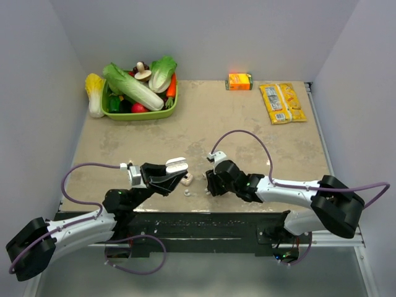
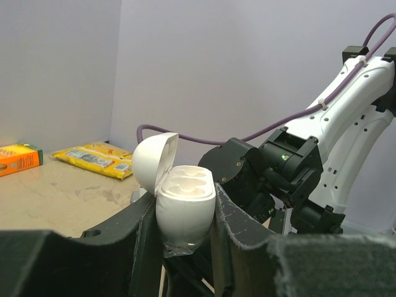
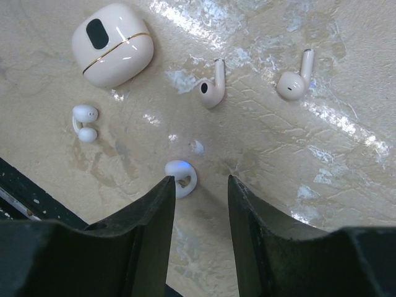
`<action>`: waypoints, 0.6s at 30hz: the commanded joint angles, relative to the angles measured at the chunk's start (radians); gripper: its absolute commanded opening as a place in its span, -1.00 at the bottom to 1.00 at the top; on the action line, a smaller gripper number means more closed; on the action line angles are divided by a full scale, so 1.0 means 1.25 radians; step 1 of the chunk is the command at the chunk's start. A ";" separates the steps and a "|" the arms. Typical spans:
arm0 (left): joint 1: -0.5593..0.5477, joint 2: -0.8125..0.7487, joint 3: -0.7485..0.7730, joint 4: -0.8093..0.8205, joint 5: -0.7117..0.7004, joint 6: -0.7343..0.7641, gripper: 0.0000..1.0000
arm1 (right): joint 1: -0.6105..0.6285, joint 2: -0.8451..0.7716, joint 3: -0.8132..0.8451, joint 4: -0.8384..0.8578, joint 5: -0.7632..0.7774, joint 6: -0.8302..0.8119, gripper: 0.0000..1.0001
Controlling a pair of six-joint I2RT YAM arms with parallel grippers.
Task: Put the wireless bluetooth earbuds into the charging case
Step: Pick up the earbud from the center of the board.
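Observation:
My left gripper (image 1: 175,168) is shut on the white oval charging case (image 2: 184,207) and holds it upright above the table. Its lid (image 2: 154,162) is open and both sockets look empty. In the right wrist view, two small white earbuds lie on the table: one (image 3: 180,176) just off the tip of one of my fingers (image 3: 159,210), the other (image 3: 85,122) further left. My right gripper (image 3: 201,185) is open and empty, low over the table, with nothing between the jaws. In the top view it (image 1: 208,184) is just right of the case (image 1: 177,164).
A pinkish closed case (image 3: 112,44) and two pale stemmed earbuds (image 3: 211,90) (image 3: 294,80) lie beyond the white ones. A green basket of vegetables (image 1: 139,114) stands at the back left, an orange box (image 1: 239,81) and a yellow packet (image 1: 282,103) at the back right.

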 commanded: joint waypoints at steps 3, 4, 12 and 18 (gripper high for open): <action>-0.001 -0.005 -0.156 0.052 -0.010 0.017 -1.00 | 0.002 0.022 0.014 0.009 0.023 0.013 -0.17; 0.001 -0.003 -0.156 0.052 -0.010 0.018 -1.00 | 0.002 0.028 0.018 0.008 0.021 0.012 -0.17; 0.001 0.015 -0.158 0.070 -0.005 0.018 -1.00 | 0.004 0.060 0.031 0.008 0.004 0.001 -0.18; 0.001 0.025 -0.158 0.080 -0.001 0.018 -1.00 | 0.017 0.082 0.038 0.016 -0.007 0.002 -0.17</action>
